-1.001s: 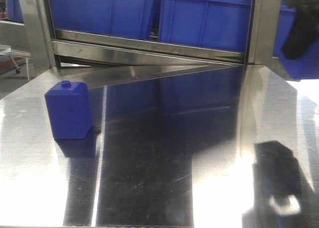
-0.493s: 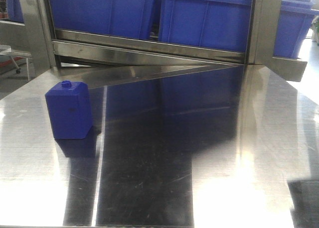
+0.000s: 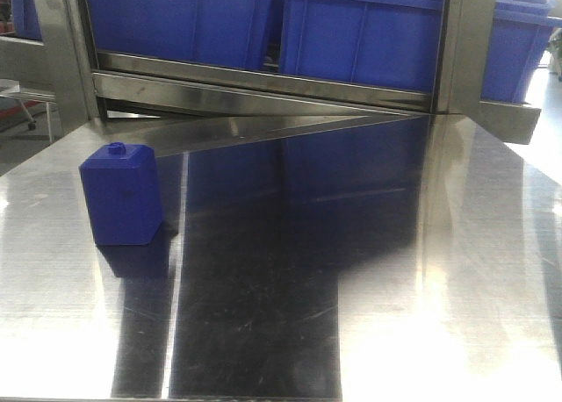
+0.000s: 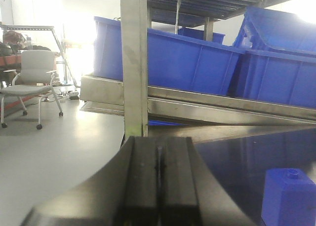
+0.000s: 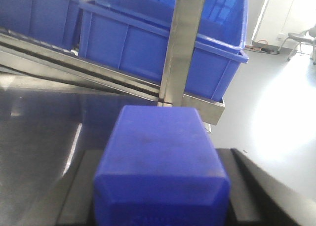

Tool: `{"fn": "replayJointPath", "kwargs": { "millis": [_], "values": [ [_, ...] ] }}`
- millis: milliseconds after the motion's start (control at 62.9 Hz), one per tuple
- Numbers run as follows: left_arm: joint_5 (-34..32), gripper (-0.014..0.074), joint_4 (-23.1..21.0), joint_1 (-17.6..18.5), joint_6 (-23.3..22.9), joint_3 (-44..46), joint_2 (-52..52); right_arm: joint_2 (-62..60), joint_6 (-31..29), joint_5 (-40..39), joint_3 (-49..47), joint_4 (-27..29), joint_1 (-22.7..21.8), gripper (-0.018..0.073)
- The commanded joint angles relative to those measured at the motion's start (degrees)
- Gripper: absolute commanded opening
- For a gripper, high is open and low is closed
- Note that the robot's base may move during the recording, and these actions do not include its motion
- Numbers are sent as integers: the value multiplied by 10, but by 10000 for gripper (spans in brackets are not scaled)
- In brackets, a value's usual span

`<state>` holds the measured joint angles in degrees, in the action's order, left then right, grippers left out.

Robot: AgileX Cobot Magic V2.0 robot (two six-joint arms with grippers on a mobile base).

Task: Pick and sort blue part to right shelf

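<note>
Front camera looks across my counter (image 3: 263, 332) to the bins (image 3: 360, 33); both wrist cameras, low, face them too.

A solid-blue plastic block (image 5: 160, 157) fills the near centre, its broad top face scuffed and its near edge bevelled. The right gripper (image 5: 160, 186) clasps it, with black fingers (image 5: 74, 191) flanking it left and right. Beyond, a brushed-steel upright post (image 5: 180, 43) rises from a sloping steel shelf rail (image 5: 118, 80) that carries large blue plastic bins (image 5: 148, 43). A reflective steel tabletop (image 5: 39, 117) lies to the left. Pale grey floor (image 5: 281, 112) spreads to the right, with a grey chair (image 5: 301, 38) far off.
</note>
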<state>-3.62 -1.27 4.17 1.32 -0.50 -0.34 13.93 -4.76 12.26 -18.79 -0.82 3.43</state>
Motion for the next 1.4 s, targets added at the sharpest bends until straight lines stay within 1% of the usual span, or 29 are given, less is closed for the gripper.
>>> {"fn": "replayJointPath", "kwargs": {
  "millis": [0, 1383],
  "values": [
    [-46, 123, -2, 0, -6, -13, -12, -23, 7, -19, -16, -1, -4, 398],
    [-48, 123, -2, 0, -6, -13, -12, -33, 7, -22, -16, -1, -4, 398]
  ]
}}
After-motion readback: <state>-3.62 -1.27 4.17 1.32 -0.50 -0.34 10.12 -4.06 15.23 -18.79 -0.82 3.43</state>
